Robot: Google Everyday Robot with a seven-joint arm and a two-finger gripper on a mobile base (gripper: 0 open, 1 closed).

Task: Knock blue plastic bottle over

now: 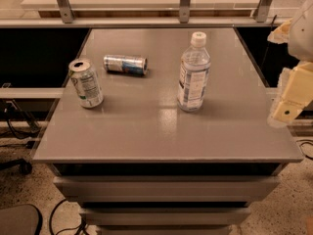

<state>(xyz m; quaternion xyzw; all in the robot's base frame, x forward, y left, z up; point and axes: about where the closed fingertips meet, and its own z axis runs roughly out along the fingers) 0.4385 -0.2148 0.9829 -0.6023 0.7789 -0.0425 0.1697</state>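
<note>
The blue plastic bottle [193, 73] stands upright a little right of the middle of the grey table [166, 131]. It is clear plastic with a white cap and a blue-and-white label. My gripper [288, 104] hangs at the table's right edge, to the right of the bottle and well apart from it. It touches nothing.
A green-white soda can [86, 83] stands upright at the left. A slim silver-blue can [125, 64] lies on its side behind it. A rail with metal posts [185, 4] runs behind the table. Drawers [166, 187] sit under the table top.
</note>
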